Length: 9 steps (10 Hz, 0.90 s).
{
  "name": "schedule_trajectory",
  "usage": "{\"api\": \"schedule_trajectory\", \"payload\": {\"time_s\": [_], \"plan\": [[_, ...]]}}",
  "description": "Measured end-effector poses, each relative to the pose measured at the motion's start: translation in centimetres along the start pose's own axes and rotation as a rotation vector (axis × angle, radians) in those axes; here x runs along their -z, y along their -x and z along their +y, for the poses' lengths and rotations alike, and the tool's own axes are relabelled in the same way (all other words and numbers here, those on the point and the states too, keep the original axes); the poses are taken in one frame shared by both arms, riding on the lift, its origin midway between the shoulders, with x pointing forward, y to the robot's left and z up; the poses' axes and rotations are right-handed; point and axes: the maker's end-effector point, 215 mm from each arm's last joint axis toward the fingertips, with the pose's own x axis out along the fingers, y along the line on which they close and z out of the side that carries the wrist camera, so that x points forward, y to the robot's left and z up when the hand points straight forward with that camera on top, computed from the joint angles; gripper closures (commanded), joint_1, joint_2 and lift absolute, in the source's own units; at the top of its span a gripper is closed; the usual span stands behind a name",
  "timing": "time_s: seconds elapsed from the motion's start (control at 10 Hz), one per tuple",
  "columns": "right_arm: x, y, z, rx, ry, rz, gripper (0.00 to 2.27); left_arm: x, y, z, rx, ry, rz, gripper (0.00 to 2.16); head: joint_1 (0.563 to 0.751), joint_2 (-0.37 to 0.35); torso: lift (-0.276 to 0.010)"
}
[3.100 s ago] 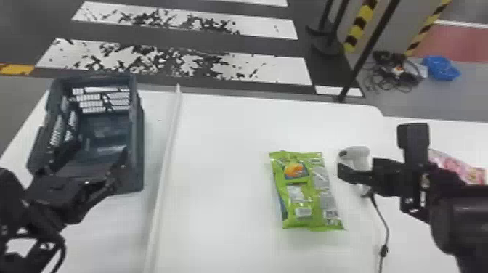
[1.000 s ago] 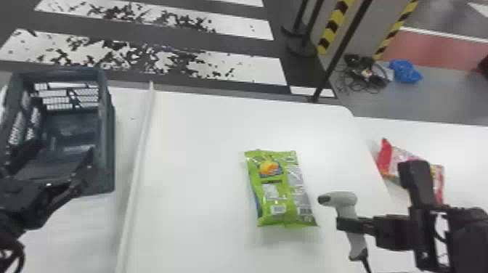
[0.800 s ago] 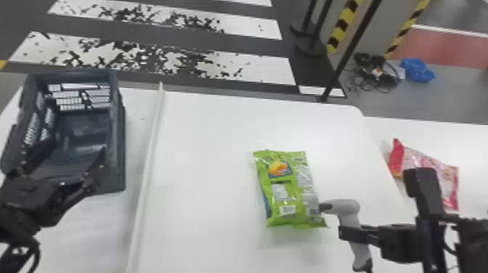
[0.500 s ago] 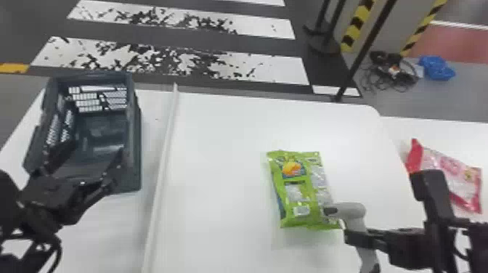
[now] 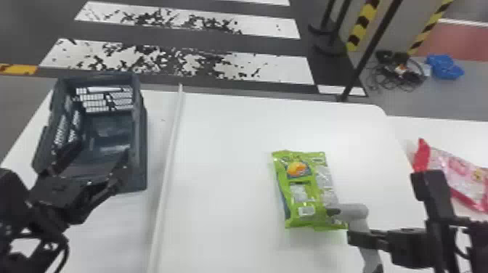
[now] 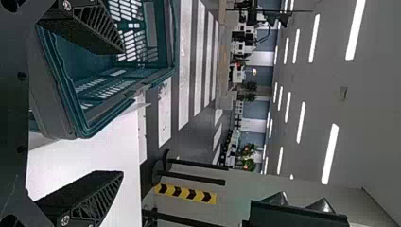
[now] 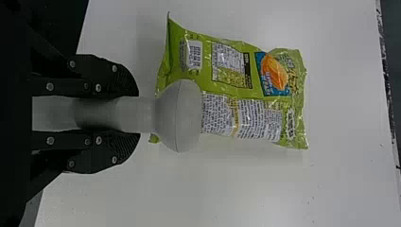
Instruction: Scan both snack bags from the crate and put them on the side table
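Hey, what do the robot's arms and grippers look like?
The left arm and right arm are black, a looping black cable by the left. The left gripper has wedge-shaped fingers with slatted sides; the right gripper has round-ended, ridged ones with silvery screws.

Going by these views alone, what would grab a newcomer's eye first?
Probably the bright green snack bag, lying on the white table in front of the robot. Next, the gray scanner clamped in the right end effector, its head over the bag's near end. After those, the pink-and-red bag at the far right and the dark crate at the left.
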Motion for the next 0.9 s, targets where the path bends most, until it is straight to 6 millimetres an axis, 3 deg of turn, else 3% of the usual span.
{"api": "schedule_trajectory", "payload": {"time_s": [0.3,0.6,0.9], "plan": [[-1.0,0.2,-1.6,0.042,-0.008,-0.027,2.19,0.1,0.1,0.0,-0.001,0.002,0.001,0.09,0.695,-0.13,-0.087],[-7.0,-1.3,-7.3,0.115,-0.007,-0.134,2.19,0.0,0.2,0.0,-0.001,0.001,0.001,0.09,0.695,-0.197,-0.087],[-10.5,-4.4,-12.1,0.184,0.023,-0.147,2.19,0.0,0.3,-0.1,-0.001,0.0,0.002,0.09,0.695,-0.234,-0.087]]}}
